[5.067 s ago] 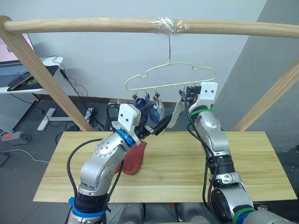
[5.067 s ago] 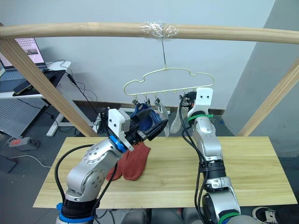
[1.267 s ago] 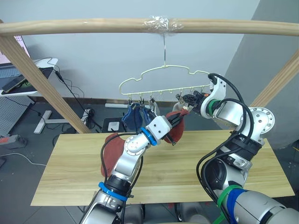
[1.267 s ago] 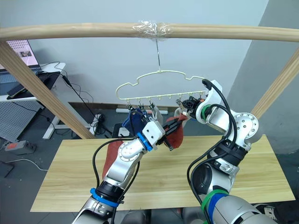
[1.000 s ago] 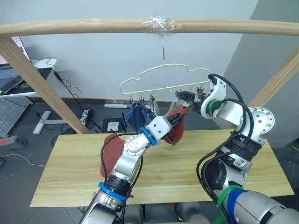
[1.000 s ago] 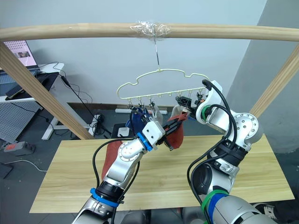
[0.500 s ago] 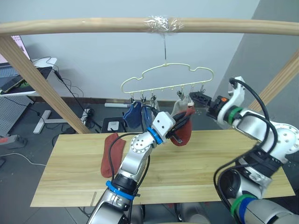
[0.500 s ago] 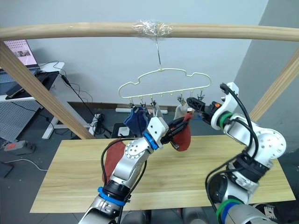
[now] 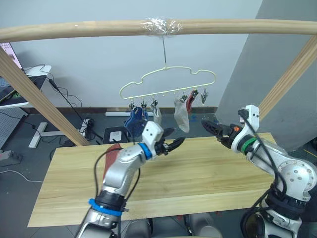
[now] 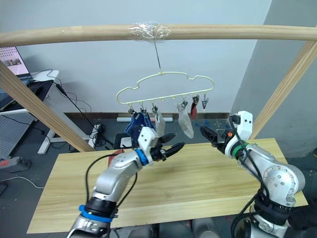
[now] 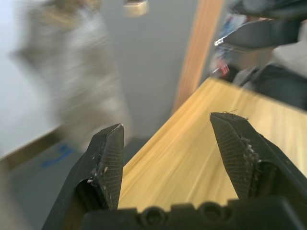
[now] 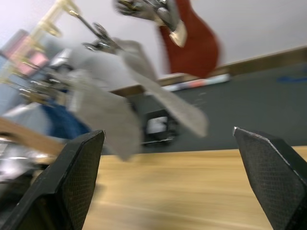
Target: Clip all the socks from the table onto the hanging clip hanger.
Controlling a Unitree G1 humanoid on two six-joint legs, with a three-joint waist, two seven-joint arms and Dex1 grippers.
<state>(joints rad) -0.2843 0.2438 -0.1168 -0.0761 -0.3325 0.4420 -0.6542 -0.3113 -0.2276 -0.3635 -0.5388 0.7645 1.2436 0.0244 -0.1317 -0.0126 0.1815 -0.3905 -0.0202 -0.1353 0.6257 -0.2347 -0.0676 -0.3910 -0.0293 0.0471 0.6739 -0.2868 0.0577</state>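
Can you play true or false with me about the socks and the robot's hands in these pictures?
1. A rust-red sock hangs from the clip hanger. True.
2. The left gripper is holding a sock. False: its fingers are open with nothing between them.
3. A rust-red sock lies on the table. True, it shows behind the left arm.
4. The right gripper is shut on a clip. False: it is open and away from the hanger.
5. The last clip on the robot's right end of the hanger holds a blue sock. False: that clip holds nothing; the blue socks hang near the other end.
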